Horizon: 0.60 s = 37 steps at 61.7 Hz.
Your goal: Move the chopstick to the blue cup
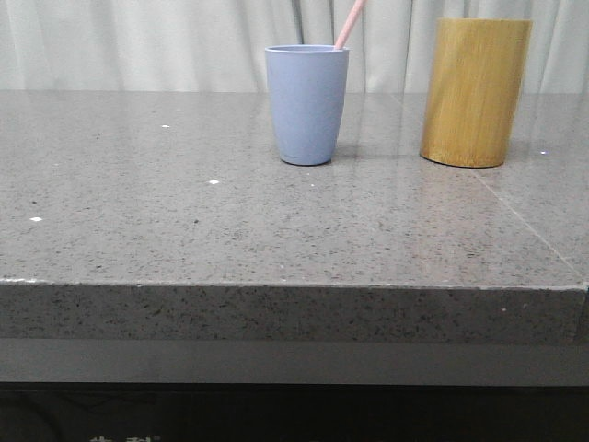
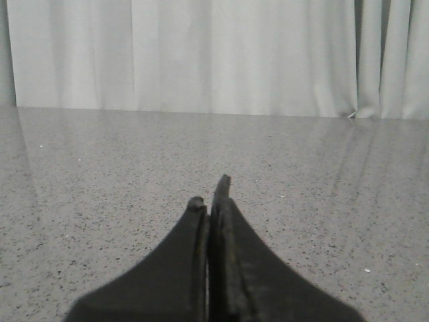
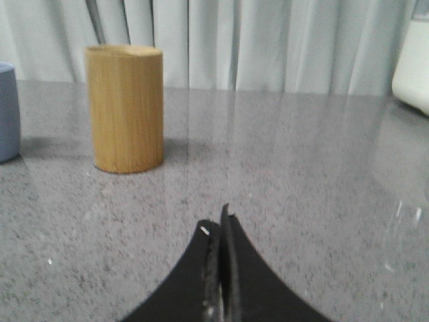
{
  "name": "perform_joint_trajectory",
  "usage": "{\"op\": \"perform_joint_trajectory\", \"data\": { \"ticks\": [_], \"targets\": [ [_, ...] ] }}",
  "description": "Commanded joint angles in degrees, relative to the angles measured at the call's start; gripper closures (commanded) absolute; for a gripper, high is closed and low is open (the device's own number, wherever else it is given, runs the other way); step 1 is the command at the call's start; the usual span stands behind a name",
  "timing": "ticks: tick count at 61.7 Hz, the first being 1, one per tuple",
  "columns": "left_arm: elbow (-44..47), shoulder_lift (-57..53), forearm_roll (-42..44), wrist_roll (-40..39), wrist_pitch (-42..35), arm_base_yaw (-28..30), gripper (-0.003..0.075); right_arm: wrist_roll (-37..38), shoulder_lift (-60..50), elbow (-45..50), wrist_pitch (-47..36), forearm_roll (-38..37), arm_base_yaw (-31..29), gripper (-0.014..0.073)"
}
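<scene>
Chopstick (image 1: 349, 25), a thin, straight, pale pink stick, stood inside the matte grey-blue plastic tumbler (image 1: 306, 104), its lower end hidden by the cup wall and its upper length leaning rightward over the rim and out past the top of the front view. It leaned that way, I judge, because it is longer than the cup is deep, so the rim propped it. With the stick in the blue cup, the transfer looked finished.

Going left to right in the front view: an open stretch of speckled grey stone tabletop (image 1: 138, 221) with a few bright white flecks, then the blue cup near the middle toward the back, then, well apart to its right, the taller yellow-brown bamboo cylinder (image 1: 474, 92), upright, its inside not visible.

Left gripper (image 2: 210, 198) had its black fingers (image 2: 196, 208) pressed together on nothing, low over bare tabletop. Right gripper (image 3: 216, 225) likewise had its fingers shut and empty, with the bamboo cylinder ahead of it. Both looked parked clear of the cups.

The tabletop was polished enough to carry soft reflections, with a thick front edge. Pale pleated curtains (image 1: 138, 41) closed off the room behind, and something white (image 3: 412, 64) showed at one edge of the right wrist view; what it was I cannot tell.
</scene>
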Motion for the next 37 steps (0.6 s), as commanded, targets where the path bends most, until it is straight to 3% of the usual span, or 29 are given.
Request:
{"op": "perform_joint_trajectory", "data": {
  "ticks": [1,37],
  "targets": [
    [0.8,-1.3,-0.5,-0.1,-4.2,0.1,0.0739,0.1,-1.3,0.4,-7.7,0.6,-0.5,0.066],
    [0.8,-1.3,-0.5,-0.1,-4.2,0.1,0.0739,0.1,-1.3,0.3,-7.7,0.6,2.2,0.066]
  ]
}}
